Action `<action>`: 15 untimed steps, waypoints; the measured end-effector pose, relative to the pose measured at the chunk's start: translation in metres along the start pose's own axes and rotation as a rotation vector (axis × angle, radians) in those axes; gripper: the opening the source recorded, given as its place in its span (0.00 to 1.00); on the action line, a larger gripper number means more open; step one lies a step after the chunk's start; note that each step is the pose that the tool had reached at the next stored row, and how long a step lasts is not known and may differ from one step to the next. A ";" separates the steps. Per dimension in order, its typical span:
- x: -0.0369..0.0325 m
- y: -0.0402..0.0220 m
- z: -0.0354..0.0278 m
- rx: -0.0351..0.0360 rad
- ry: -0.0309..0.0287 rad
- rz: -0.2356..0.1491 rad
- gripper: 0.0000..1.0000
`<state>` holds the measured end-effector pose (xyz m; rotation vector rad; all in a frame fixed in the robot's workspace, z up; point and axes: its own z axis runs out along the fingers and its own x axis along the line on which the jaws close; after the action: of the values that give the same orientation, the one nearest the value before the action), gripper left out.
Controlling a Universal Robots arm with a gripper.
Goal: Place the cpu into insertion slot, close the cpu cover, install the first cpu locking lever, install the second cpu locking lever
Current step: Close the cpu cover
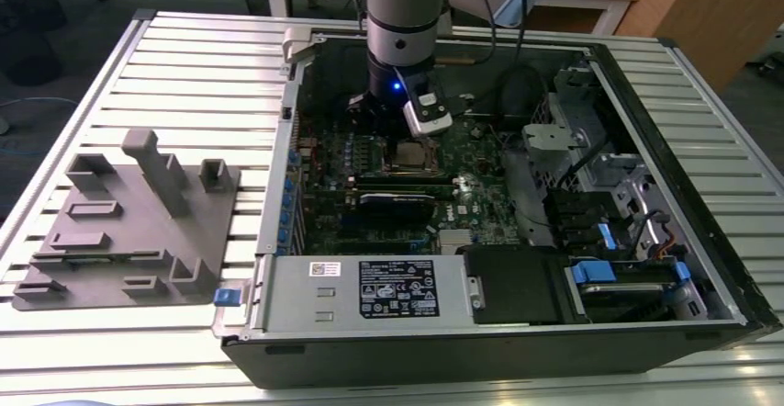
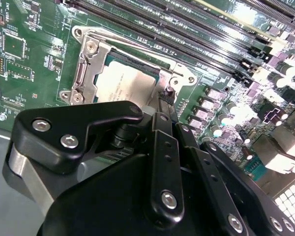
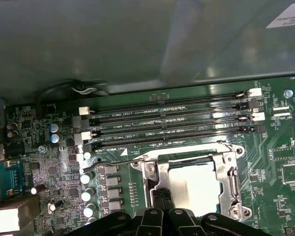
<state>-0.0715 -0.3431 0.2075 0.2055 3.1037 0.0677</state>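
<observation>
The cpu (image 3: 196,184), a flat silvery square, lies in the insertion slot (image 3: 189,157) on the green board; it also appears in the second wrist view (image 2: 125,81). The cpu cover (image 3: 234,182) lies flat over it as a silver frame (image 2: 86,66). A thin wire locking lever (image 3: 115,161) runs along the socket's edge nearest the memory slots. My gripper (image 3: 160,199) hangs just over the socket's edge, its black fingers (image 2: 163,105) pressed together with nothing between them. In the exterior view the gripper (image 1: 414,140) stands above the socket (image 1: 413,155) inside the open computer case.
Long black memory slots (image 3: 172,123) run beside the socket. Capacitors (image 3: 86,177) stand close by. The case walls (image 1: 288,140), a power supply (image 1: 367,288) and a drive cage (image 1: 612,195) ring the board. A grey parts fixture (image 1: 123,231) sits at the exterior view's left.
</observation>
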 end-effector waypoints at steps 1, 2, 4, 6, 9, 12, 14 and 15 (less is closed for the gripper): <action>0.0000 0.0000 0.0000 -0.0001 0.0000 0.000 0.11; 0.0000 0.0001 0.0001 -0.0001 0.0000 0.000 0.11; -0.0001 0.0003 0.0003 -0.0004 -0.0002 -0.001 0.11; -0.0005 0.0005 0.0005 -0.0003 0.0000 -0.001 0.11; -0.0007 0.0006 0.0014 -0.0002 0.0000 -0.002 0.11; -0.0007 0.0005 0.0025 -0.0001 0.0001 -0.002 0.11; -0.0007 0.0005 0.0025 0.0001 0.0002 -0.002 0.11; -0.0007 0.0005 0.0026 -0.0001 0.0001 -0.002 0.11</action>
<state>-0.0707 -0.3426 0.2050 0.2029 3.1039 0.0678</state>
